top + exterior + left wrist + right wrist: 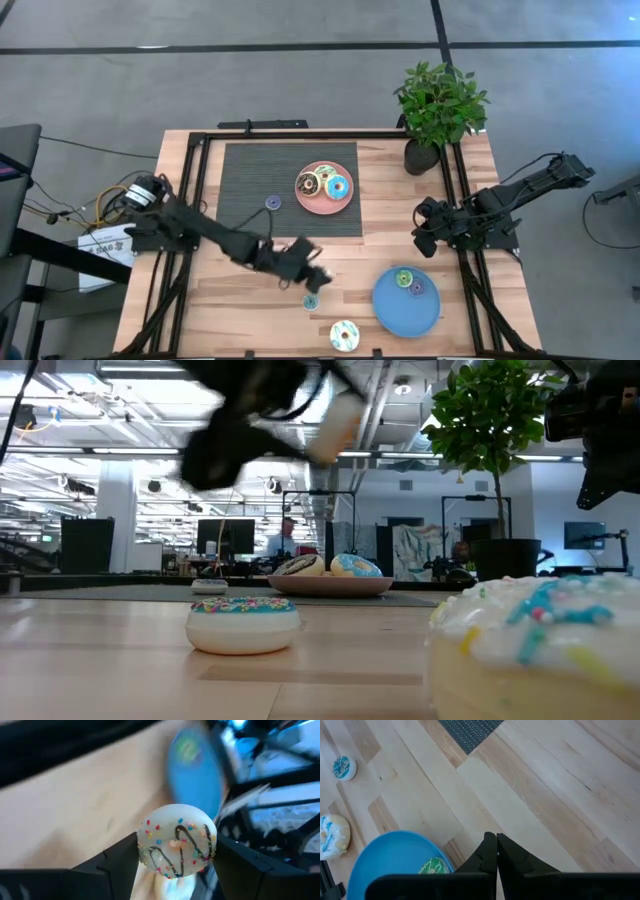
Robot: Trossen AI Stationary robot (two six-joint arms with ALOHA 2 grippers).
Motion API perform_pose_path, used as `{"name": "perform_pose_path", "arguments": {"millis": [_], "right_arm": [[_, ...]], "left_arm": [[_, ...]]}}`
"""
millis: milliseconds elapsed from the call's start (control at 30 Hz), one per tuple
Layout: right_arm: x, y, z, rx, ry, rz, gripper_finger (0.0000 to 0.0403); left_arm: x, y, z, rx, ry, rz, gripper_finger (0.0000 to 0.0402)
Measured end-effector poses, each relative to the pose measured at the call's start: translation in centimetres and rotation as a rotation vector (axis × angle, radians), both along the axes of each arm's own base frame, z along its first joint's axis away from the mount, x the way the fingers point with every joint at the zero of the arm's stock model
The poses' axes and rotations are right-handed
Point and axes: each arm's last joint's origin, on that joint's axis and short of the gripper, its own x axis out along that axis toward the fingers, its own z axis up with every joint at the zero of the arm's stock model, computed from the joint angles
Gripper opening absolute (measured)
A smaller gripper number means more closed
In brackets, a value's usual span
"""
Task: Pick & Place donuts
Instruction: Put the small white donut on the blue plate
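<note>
Nearest us, a white donut (344, 335) lies at the table's front edge. Our left gripper (175, 855) grips a cream chocolate-drizzled donut (176, 841); we should carry it level to the blue plate (392, 310), which holds two donuts. Farther back, the pink plate (312, 203) holds three. Right gripper (496, 851) waits closed.

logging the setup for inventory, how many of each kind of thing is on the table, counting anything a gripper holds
donuts: 9 (one held in the left gripper)
pink plate: 1
blue plate: 1
potted plant: 1
mat: 1
total: 13
</note>
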Motion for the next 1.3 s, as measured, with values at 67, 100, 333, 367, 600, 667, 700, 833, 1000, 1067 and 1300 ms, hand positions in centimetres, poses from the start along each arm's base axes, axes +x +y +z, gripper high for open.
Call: {"name": "perform_pose_path", "arguments": {"millis": [67, 100, 333, 367, 600, 667, 700, 833, 1000, 1067, 1300], "right_arm": [[0.0, 0.0, 0.0, 0.001, 0.001, 0.002, 0.0000], [0.0, 0.0, 0.0, 0.001, 0.001, 0.003, 0.0000], [0.0, 0.0, 0.0, -0.018, 0.004, 0.041, 0.0000], [0.0, 0.0, 0.0, -0.019, 0.006, 0.041, 0.0000], [-0.2, -0.1, -0.1, -0.040, 0.022, 0.063, 0.0000], [-0.3, -0.1, -0.1, -0.061, 0.031, 0.091, 0.0000], [-0.3, -0.1, -0.1, -0.068, 0.032, 0.103, 0.0000], [-0.6, -0.3, -0.3, -0.086, 0.071, 0.109, 0.0000], [-1.0, -0.4, -0.5, -0.101, 0.114, 0.110, 0.0000], [-1.0, -0.4, -0.5, -0.101, 0.113, 0.110, 0.0000], [-1.0, -0.4, -0.5, -0.099, 0.110, 0.110, 0.0000]], "left_arm": [[1.2, 1.0, 1.6, 0.077, -0.060, 0.008, 0.0226], [1.7, 1.4, 2.5, 0.119, -0.084, 0.010, 0.0226], [6.6, 2.9, 7.6, 0.399, -0.131, 0.005, 0.0226], [7.7, 2.8, 7.8, 0.434, -0.107, -0.012, 0.0226], [14.8, 1.5, 5.9, 0.619, 0.152, -0.231, 0.0226], [16.4, 1.1, 4.4, 0.654, 0.205, -0.274, 0.0226], [17.1, 0.8, 3.7, 0.658, 0.222, -0.303, 0.0226], [19.3, -0.2, 0.3, 0.562, 0.132, -0.390, 0.0226], [19.8, -0.9, -2.4, 0.479, 0.143, -0.406, 0.0226], [19.8, -1.2, -3.4, 0.487, 0.164, -0.413, 0.0226], [19.9, -1.8, -4.7, 0.620, 0.167, -0.427, 0.0226]]}}
